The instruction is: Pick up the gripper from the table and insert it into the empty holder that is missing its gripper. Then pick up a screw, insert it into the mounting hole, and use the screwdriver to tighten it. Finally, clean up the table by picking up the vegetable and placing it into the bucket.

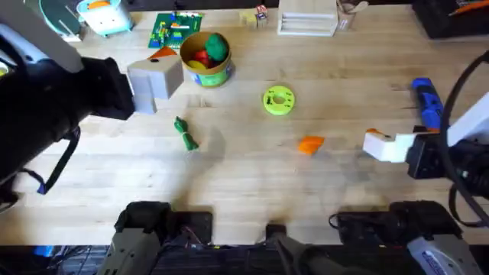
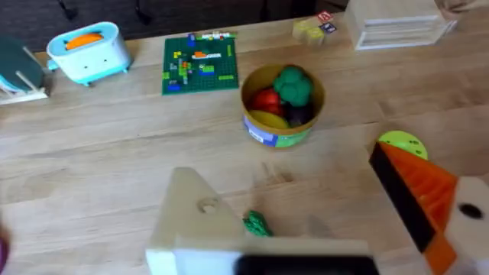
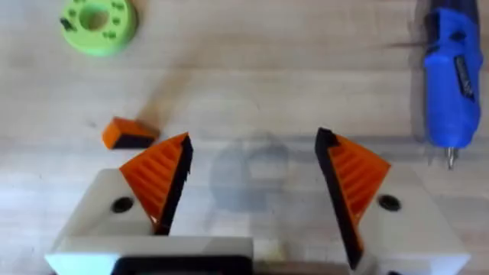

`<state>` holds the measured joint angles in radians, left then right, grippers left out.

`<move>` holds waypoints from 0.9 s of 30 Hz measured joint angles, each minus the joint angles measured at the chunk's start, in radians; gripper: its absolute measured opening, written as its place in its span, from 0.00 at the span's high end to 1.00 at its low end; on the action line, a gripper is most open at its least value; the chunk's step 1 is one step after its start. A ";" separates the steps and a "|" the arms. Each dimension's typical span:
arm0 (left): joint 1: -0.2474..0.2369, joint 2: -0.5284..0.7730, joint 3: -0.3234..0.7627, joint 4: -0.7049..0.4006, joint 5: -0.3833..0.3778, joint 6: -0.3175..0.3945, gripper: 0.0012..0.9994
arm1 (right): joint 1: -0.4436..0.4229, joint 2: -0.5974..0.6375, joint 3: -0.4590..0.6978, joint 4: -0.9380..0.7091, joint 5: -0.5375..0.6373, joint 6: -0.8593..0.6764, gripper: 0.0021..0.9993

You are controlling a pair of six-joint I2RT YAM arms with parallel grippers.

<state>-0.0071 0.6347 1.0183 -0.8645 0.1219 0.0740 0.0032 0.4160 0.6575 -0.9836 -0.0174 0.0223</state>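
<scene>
The orange wedge gripper [image 1: 310, 143] lies flat on the table [image 1: 252, 183], just left of my right gripper [image 1: 380, 143]. In the right wrist view the wedge [image 3: 128, 134] sits beyond the left pad of my right gripper [image 3: 256, 141], which is open and empty. My left gripper [image 1: 159, 67] hovers open beside the bucket [image 1: 205, 61]. One of its fingers is the bare cream holder [image 2: 195, 221]; the other carries an orange pad. The dark-green vegetable [image 1: 186, 134] lies below the holder, its tip [image 2: 257, 223] showing past it. The blue screwdriver [image 1: 428, 103] lies at the far right.
A lime-green perforated disc [image 1: 278, 100] sits mid-table. The bucket [image 2: 283, 122] holds red, yellow and green toys. A green brick plate [image 1: 176, 29], a pale-blue toaster toy [image 1: 105, 17] and a white rack [image 1: 307, 19] line the far edge.
</scene>
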 joint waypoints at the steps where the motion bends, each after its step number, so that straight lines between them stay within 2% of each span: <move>1: 0.000 0.000 0.000 0.000 0.013 0.000 0.01 | 0.000 0.000 0.000 -0.036 0.000 0.000 0.01; 4: 0.000 0.000 0.000 -0.012 0.036 -0.003 0.01 | 0.000 0.000 0.000 -0.123 0.000 0.000 0.01; 9: 0.000 0.000 0.000 0.006 0.071 -0.003 0.01 | 0.000 0.000 0.000 -0.121 0.000 0.000 0.01; 14: -0.005 0.001 -0.037 0.198 0.083 0.027 0.01 | 0.000 0.000 0.000 -0.121 0.000 0.000 0.01; 20: -0.055 -0.044 -0.247 0.447 0.108 0.058 0.01 | 0.000 0.000 0.000 -0.121 0.000 0.000 0.01; 23: -0.097 -0.129 -0.389 0.564 0.121 0.065 0.01 | 0.000 0.000 0.000 -0.121 0.000 0.000 0.01; 27: -0.156 -0.266 -0.541 0.648 0.129 0.069 0.01 | 0.000 0.000 0.000 -0.121 0.000 0.000 0.01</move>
<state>-0.1634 0.3687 0.4777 -0.2165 0.2511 0.1429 0.0032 0.4157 0.6575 -1.1042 -0.0175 0.0223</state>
